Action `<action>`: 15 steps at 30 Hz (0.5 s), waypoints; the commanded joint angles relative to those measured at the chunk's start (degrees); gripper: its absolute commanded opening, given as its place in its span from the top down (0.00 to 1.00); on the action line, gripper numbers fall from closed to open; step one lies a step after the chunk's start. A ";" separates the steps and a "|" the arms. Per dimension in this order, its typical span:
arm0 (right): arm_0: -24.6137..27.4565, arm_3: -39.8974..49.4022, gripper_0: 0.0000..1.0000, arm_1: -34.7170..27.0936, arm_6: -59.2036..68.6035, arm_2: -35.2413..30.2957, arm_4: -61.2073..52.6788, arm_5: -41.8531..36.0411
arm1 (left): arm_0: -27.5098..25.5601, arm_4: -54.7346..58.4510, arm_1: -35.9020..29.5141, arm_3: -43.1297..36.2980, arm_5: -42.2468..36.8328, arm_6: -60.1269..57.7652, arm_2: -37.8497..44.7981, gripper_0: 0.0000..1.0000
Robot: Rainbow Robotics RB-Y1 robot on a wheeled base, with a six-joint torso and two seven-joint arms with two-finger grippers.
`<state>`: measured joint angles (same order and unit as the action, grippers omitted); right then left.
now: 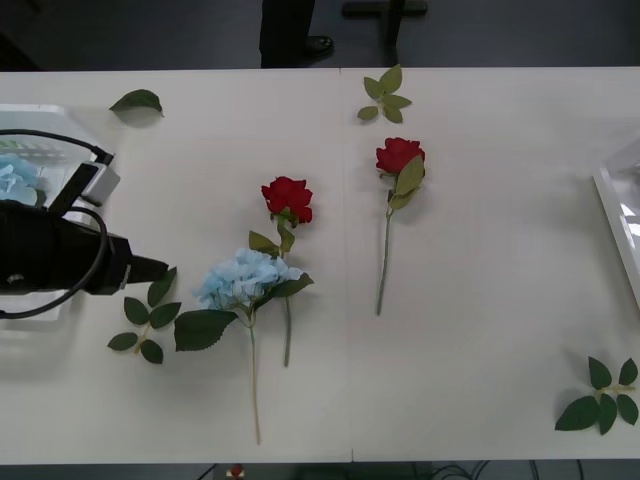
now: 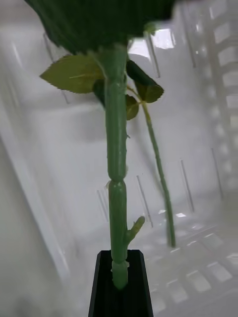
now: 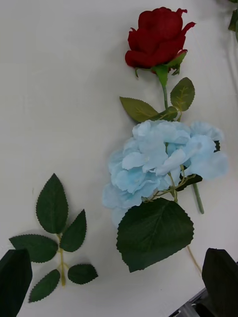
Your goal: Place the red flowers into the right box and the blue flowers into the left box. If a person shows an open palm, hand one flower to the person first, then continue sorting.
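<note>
While our left gripper [image 3: 119,282] hangs above the table [image 1: 480,330] with its black fingers [image 3: 15,277] spread wide and nothing between them, our right gripper [image 2: 119,287] is closed on a flower stem [image 2: 116,198].

Left arm sits at the left edge of the front view, over the left box [image 1: 50,120]. A blue flower [image 1: 15,180] already lies in that box. From the left wrist view we look down on a second blue flower [image 3: 158,163] on the table, its big dark leaf [image 3: 153,237] toward us, with a red rose [image 3: 156,37] just beyond it, its stem passing under the blue bloom. A loose leaf sprig [image 3: 57,237] lies near one fingertip, not touching.

Right wrist view: the thick green stem rises from the pinched black fingers, leaves near the top, bloom cut off at the frame edge so we can't confirm its colour. Behind it we see the ribbed white wall of the right box [image 2: 198,124], with another thin stem [image 2: 158,168] lying inside it.

Front view: a further red rose [image 1: 398,155] lies alone mid-table, well apart from the right box rim at the right edge. Loose leaf sprigs sit at the far side [image 1: 385,95], far left [image 1: 138,100] and near right corner [image 1: 600,400].
</note>
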<state>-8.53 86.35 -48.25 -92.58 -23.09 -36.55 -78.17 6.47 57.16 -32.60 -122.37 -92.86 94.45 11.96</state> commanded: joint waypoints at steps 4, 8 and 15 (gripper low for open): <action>-0.35 -7.07 1.00 -1.32 -2.08 2.70 2.28 9.18 | -6.55 -8.91 2.01 -9.29 4.88 -12.27 -8.18 0.00; -0.26 -8.74 0.94 -1.32 -3.13 2.96 2.10 11.73 | -9.37 -14.10 1.58 -10.69 11.30 -17.11 -14.51 0.00; -0.35 -7.16 0.04 -1.41 -4.89 2.52 0.70 9.35 | -12.44 -25.96 -0.36 -10.96 20.44 -26.51 -25.32 0.00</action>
<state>-8.53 76.80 -48.25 -94.44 -19.08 -35.31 -67.17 -4.93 33.70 -30.71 -131.27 -74.83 70.75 -12.07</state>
